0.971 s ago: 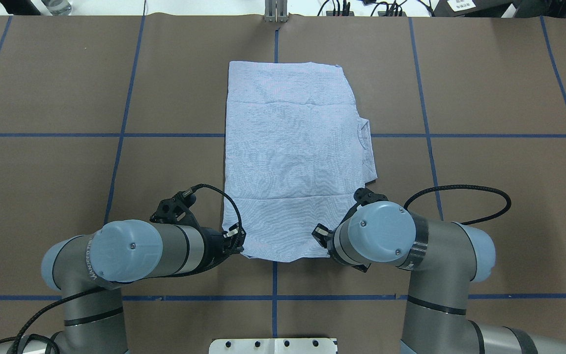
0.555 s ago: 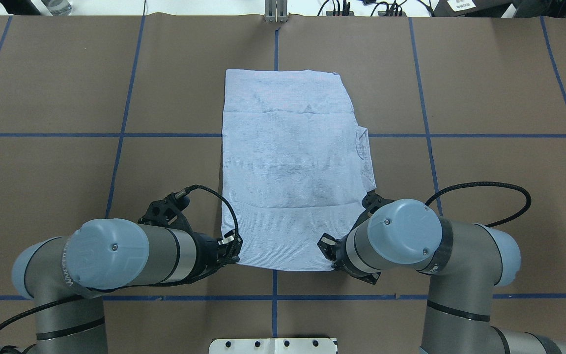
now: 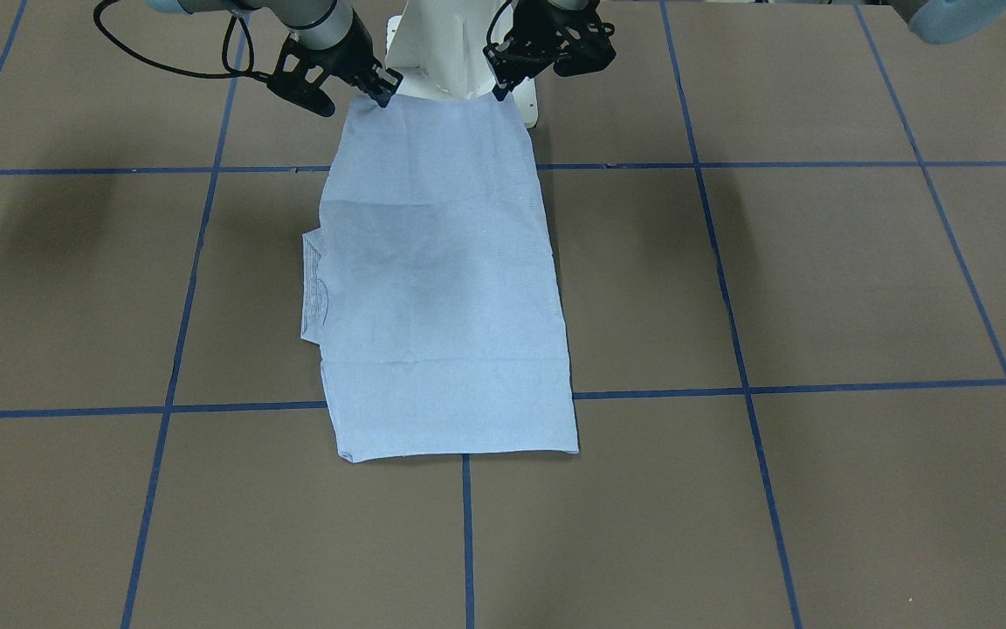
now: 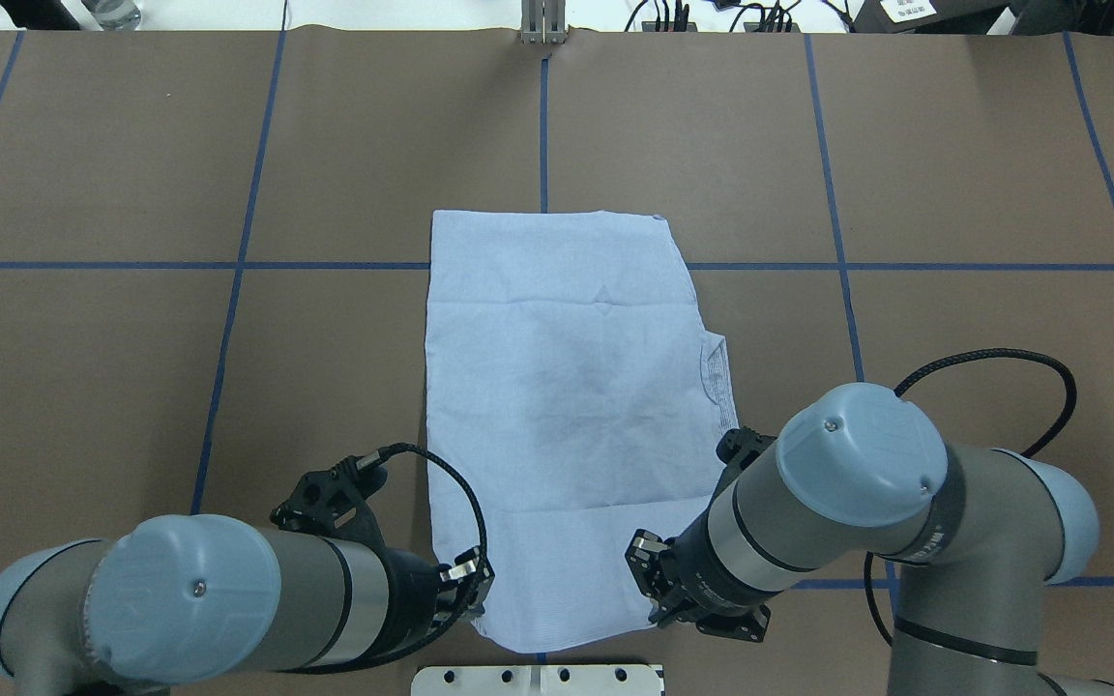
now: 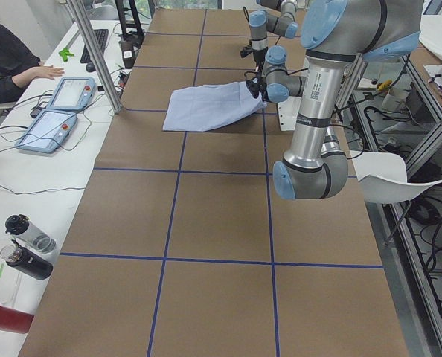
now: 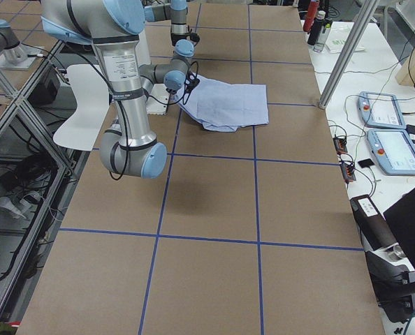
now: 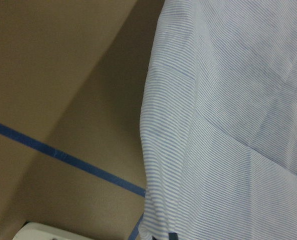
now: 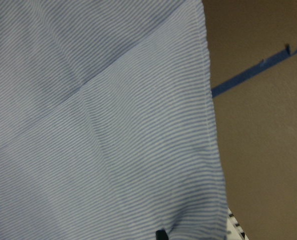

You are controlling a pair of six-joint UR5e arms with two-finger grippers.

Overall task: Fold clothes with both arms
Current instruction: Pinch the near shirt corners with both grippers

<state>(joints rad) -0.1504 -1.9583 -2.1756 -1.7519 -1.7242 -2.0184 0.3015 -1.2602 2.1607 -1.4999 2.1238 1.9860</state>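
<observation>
Shirt (image 4: 562, 406) now nearer on brown table (image 4: 131, 145)

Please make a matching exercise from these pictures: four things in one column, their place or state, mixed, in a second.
1 left gripper
2 right gripper
3 side flap
4 white base

a juts from the shirt on the robot's right
b grips the shirt's near left corner
c stands at the table's near edge
d grips the shirt's near right corner

Pairs: 1-b, 2-d, 3-a, 4-c
</observation>
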